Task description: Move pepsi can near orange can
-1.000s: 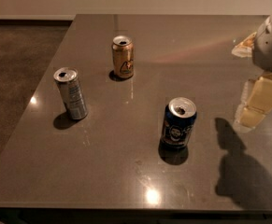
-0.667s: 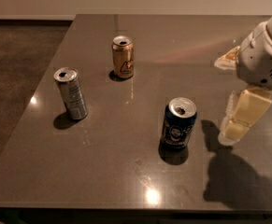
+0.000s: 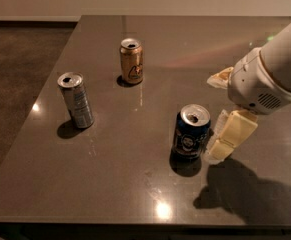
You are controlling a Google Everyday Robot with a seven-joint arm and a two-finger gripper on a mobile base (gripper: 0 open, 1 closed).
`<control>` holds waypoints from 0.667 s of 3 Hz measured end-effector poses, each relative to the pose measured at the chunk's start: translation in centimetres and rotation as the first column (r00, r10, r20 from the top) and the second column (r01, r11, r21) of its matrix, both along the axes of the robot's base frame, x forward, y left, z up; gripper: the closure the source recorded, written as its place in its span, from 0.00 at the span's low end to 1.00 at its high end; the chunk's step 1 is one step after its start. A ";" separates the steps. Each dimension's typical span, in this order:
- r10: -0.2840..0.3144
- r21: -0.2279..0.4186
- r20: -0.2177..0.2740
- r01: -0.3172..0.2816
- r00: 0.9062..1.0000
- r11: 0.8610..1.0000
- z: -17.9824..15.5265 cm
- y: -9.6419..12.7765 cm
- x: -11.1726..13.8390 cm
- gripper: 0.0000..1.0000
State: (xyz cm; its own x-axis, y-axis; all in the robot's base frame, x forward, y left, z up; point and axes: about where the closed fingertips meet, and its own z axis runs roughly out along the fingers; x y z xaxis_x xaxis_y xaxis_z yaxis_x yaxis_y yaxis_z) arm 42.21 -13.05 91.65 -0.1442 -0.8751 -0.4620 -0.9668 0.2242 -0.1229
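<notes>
Closer now than a second ago, the hand (image 3: 214,118) sits just beside the pepsi can (image 3: 191,132). Its fingers are spread wide and hold nothing. The can stands upright on the table (image 3: 135,184), not yet between them. If the low finger bumps it, it may tip and roll. The orange can (image 3: 131,60) stands well beyond the pepsi can from the hand. A silver can (image 3: 76,100) is farther off, not in the way.
</notes>
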 end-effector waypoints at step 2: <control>-0.023 0.094 0.016 0.021 1.000 0.995 -1.3 2.0 1.0 0.00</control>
State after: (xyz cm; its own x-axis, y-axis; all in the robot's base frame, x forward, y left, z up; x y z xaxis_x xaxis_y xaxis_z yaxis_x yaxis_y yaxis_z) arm 43.18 -11.10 90.33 -0.1543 -0.8245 -0.5444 -0.9594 0.2567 -0.1169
